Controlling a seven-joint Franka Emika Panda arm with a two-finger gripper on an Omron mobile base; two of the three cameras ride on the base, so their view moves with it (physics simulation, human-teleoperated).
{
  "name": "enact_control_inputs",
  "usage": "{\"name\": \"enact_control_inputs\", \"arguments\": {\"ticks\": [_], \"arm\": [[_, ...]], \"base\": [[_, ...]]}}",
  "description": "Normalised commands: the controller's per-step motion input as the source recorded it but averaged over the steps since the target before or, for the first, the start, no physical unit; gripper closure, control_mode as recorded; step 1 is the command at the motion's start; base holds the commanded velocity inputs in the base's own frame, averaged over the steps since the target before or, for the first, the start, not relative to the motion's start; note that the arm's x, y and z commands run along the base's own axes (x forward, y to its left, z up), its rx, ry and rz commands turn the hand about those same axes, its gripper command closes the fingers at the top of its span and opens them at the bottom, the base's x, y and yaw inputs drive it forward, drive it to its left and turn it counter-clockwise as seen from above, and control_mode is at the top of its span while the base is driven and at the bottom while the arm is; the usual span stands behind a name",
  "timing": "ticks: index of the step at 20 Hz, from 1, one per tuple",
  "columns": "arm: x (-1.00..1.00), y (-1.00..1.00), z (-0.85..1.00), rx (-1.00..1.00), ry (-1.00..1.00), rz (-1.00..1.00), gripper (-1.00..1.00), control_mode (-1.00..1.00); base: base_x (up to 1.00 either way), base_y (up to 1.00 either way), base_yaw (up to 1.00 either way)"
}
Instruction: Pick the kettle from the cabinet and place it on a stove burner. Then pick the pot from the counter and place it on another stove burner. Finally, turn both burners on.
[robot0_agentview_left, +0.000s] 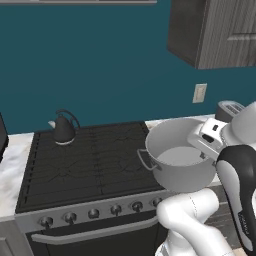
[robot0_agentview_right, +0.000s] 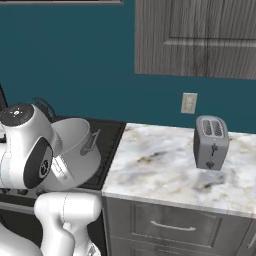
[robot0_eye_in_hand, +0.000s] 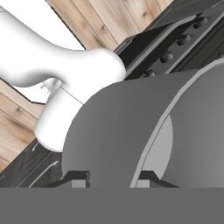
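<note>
I had the fingers (robot0_eye_in_hand: 109, 177) clamped narrow on the rim wall of the stockpot (robot0_agentview_left: 177, 160), one tip inside, one outside, the pot lifted and tilted over the cooktop's (robot0_agentview_left: 90, 160) right front corner. The kettle (robot0_agentview_left: 65, 129) sat well beyond them on a rear burner.

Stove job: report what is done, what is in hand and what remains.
Done: the kettle sits on a back-left burner of the stove. In hand: the claw is shut on the wall of the pot, which hangs tilted over the stove's front right corner, not yet set down. Left: place the pot on another burner, then turn both burners on at the front knobs.
</note>
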Motion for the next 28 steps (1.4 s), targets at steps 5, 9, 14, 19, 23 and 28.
{"name": "enact_control_inputs", "arguments": {"ticks": [5, 9, 14, 19, 23, 28], "arm": [[0.00, 0.13, 0.00, 0.00, -0.01, 0.00, 1.00, -1.00], [0.00, 0.59, 0.01, -0.02, -0.03, 0.00, 1.00, -1.00], [0.03, 0.64, 0.01, -0.02, -0.04, 0.00, 1.00, -1.00], [0.22, 0.60, 0.00, 0.00, 0.00, 0.00, 1.00, -1.00], [0.26, 0.54, 0.00, 0.00, 0.00, 0.00, 1.00, -1.00], [0.27, 0.38, 0.00, 0.00, 0.00, 0.00, 1.00, -1.00]], "base": [[0.00, 0.00, 0.00], [0.00, 0.00, 0.00], [0.00, 0.00, 0.00], [0.00, 0.00, 0.00], [0.00, 0.00, 0.00], [0.00, 0.00, 0.00]]}}
